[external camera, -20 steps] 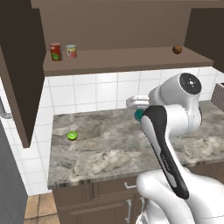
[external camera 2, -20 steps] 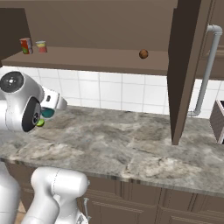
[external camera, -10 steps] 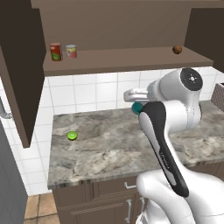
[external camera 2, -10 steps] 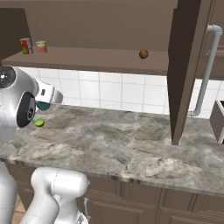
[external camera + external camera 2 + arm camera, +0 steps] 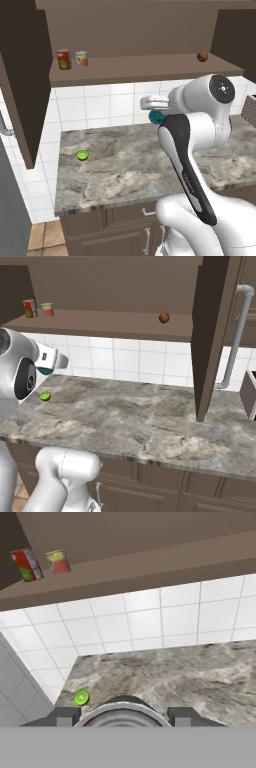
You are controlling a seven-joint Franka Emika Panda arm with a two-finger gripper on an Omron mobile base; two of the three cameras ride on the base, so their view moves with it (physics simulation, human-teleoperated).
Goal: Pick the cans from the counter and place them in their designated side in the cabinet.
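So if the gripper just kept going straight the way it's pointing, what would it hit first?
The gripper, shut on the teal can, points at the white tiled wall below the cabinet shelf. It would probably meet the tiles first, though depth is hard to judge.

counter (image 5: 125, 165) — lime half (image 5: 82, 155); shelf (image 5: 140, 67) — cans (image 5: 72, 58)

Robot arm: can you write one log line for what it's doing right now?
gripper: shut on teal can | position: lifted above counter | banded can: on cabinet shelf beside red can | lime half: on counter
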